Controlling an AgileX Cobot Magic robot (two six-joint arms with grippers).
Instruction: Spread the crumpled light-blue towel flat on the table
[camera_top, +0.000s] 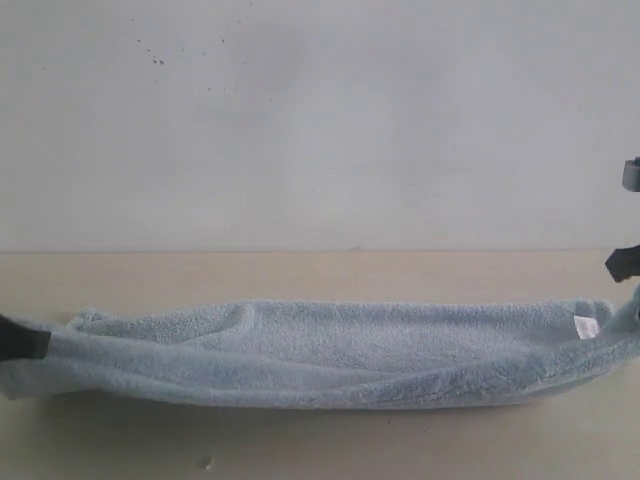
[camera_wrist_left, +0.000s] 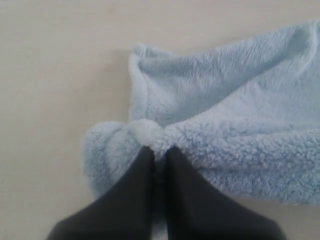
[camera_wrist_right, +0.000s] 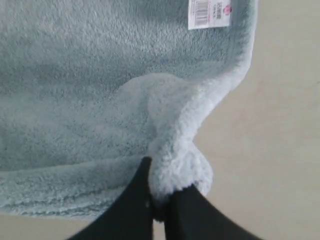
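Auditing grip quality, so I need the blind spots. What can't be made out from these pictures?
Wrist views: towel pile buries the tips of the left end effector and right end effector.
Exterior view: both are cut off by the frame's side edges.
Right wrist view: tag cut by frame edge; print blurred.

Fluffy matt terry-cloth towel (camera_top: 340, 350) on smooth, pale wood-look table (camera_top: 300, 275).

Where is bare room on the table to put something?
Bare beige wood-look table runs behind the light-blue fluffy towel, up to the off-white wall, and in front of it. Crowded: both towel ends, pinched by left pincer and right pincer.
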